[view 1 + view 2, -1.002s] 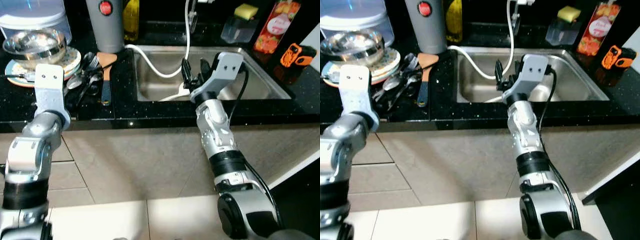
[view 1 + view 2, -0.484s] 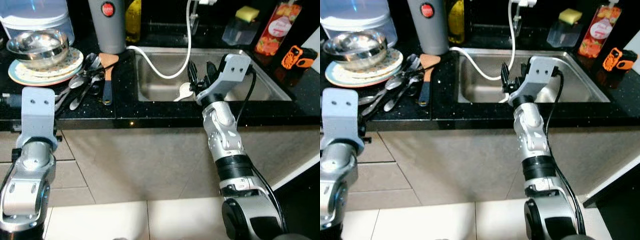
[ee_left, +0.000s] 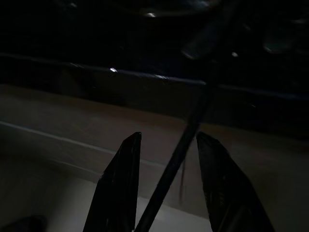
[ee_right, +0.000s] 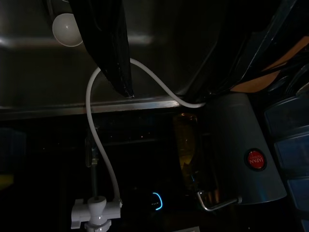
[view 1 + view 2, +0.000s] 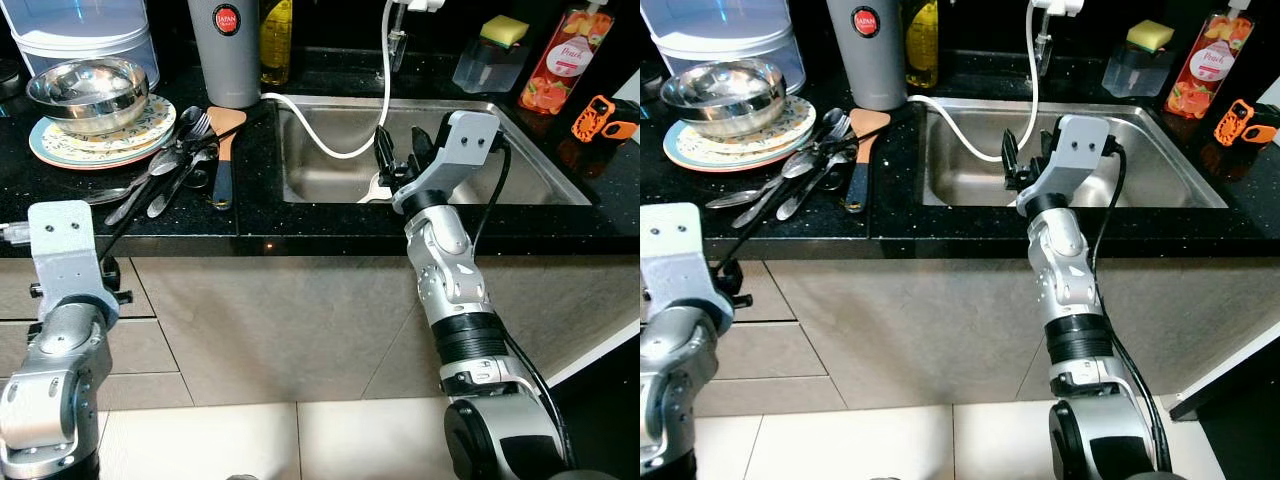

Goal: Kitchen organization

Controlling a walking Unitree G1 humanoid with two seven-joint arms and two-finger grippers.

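At far left, the left hand (image 3: 166, 188) hangs below the front edge of the black speckled surface (image 5: 250, 215), facing the cabinet front; its two black fingers (image 3: 118, 188) stand apart with a thin dark utensil handle running between them, gripping nothing. Above it on the surface a steel bowl (image 5: 88, 92) sits on a stack of patterned plates (image 5: 60, 148), with a clear blue-lidded jug (image 5: 85, 30) behind. Just beside the plates lies a loose heap of steel spoons and forks (image 5: 165, 175), handles fanned toward the surface's edge, and a wooden spatula with a dark handle (image 5: 222, 160). A grey flask with a red badge (image 5: 226, 50) stands behind, near a yellow oil bottle (image 5: 276, 40). A white hose (image 5: 340, 150) loops into the steel sink (image 5: 520, 170). The right hand (image 5: 402, 160) reaches over the sink's front rim, fingers parted and empty, above a white spoon (image 4: 66, 29) lying in the basin. Further right stand a sponge holder (image 5: 490, 60), a red soap bottle (image 5: 565, 60) and an orange tool (image 5: 600, 118).
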